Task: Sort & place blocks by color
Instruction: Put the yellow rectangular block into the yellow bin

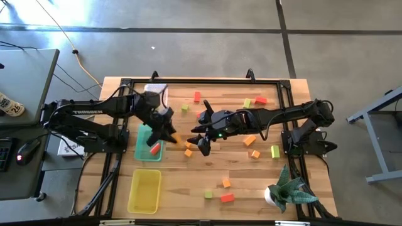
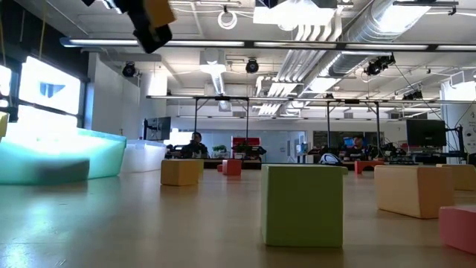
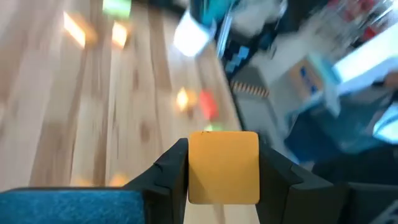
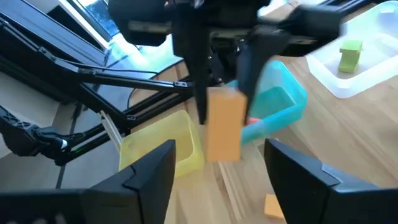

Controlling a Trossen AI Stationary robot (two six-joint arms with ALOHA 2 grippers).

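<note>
While the left pincer [image 3: 222,168] clamps an orange block [image 3: 224,167], the right pincer [image 4: 217,165] gapes just beside it.

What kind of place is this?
Probably a robotics lab or open workshop: exposed ceiling ducts, people at desks with monitors behind, and a wooden table on bare concrete floor.

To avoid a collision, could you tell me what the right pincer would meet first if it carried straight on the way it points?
Most likely the orange block held in the left pincer, dead ahead of the open right pincer; the gap between them is unclear.
</note>
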